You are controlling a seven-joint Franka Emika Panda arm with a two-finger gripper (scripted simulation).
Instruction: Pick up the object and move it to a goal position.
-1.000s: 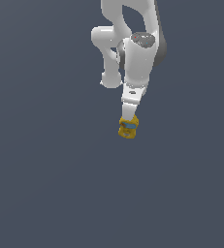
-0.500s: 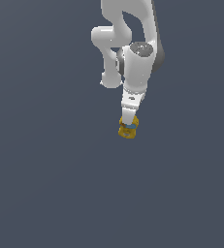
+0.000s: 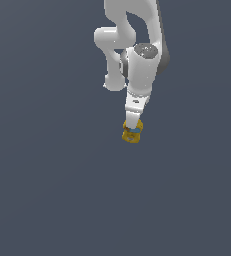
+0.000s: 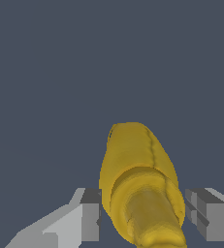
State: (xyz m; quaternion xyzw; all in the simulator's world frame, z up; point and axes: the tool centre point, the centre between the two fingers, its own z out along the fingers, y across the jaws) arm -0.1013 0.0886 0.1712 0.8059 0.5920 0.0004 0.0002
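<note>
While the wrist view looks straight down along the bottle [image 4: 138,189], its tapered cap end fills the nearest part of the picture, with the wider yellow body running away behind it. The 2 fingers [image 4: 90,213] stand on either side of that body. The jaws are clenched on the bottle: the finger on one side touches the yellow plastic, and the finger on the other side sits just beside it, with contact there hard to confirm because the bottle bulges in front. The cap tip is cut off at the picture's edge, and so are the fingers' outer parts. No label shows from this side; only yellow plastic with a faint seam running along it.

Seen from the exterior view, the gripper [image 3: 132,126] hangs at the end of the white arm [image 3: 139,75], pointing downward and tilted slightly. The bottle [image 3: 131,134] sits right at the fingertips, partly covered by them, so only its lower yellow part and a thin light-blue band show. It is too small there to tell its exact tilt or which end points where. Behind and below everything lies a plain dark grey-blue surface [image 3: 47,190]; whether the bottle touches it or is lifted clear cannot be told, since no shadow or edge shows.
</note>
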